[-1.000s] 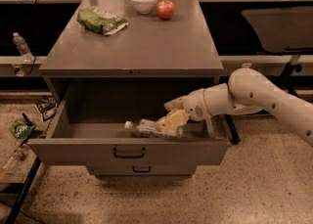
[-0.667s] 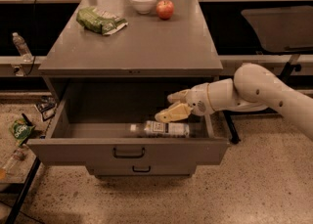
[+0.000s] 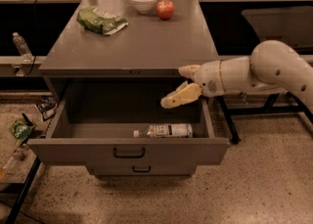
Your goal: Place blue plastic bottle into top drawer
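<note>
The blue plastic bottle (image 3: 164,130), clear with a white cap and a pale label, lies on its side on the floor of the open top drawer (image 3: 73,150), near the front panel, cap to the left. My gripper (image 3: 173,87) hangs above the drawer's right half, just below the cabinet top's front edge, well above the bottle. Its two cream fingers (image 3: 180,96) are spread apart and hold nothing. The drawer's dark pull handle (image 3: 129,153) faces the camera.
On the cabinet top (image 3: 146,42) lie a green snack bag (image 3: 101,20), a white bowl (image 3: 143,0) and a red apple (image 3: 165,9). A narrower lower drawer front (image 3: 142,169) sits beneath. A small clear bottle (image 3: 20,44) stands at left; a green packet (image 3: 20,130) lies on the floor.
My gripper let go of the bottle and rose up out of the drawer. The bottle now rests alone on the drawer floor.
</note>
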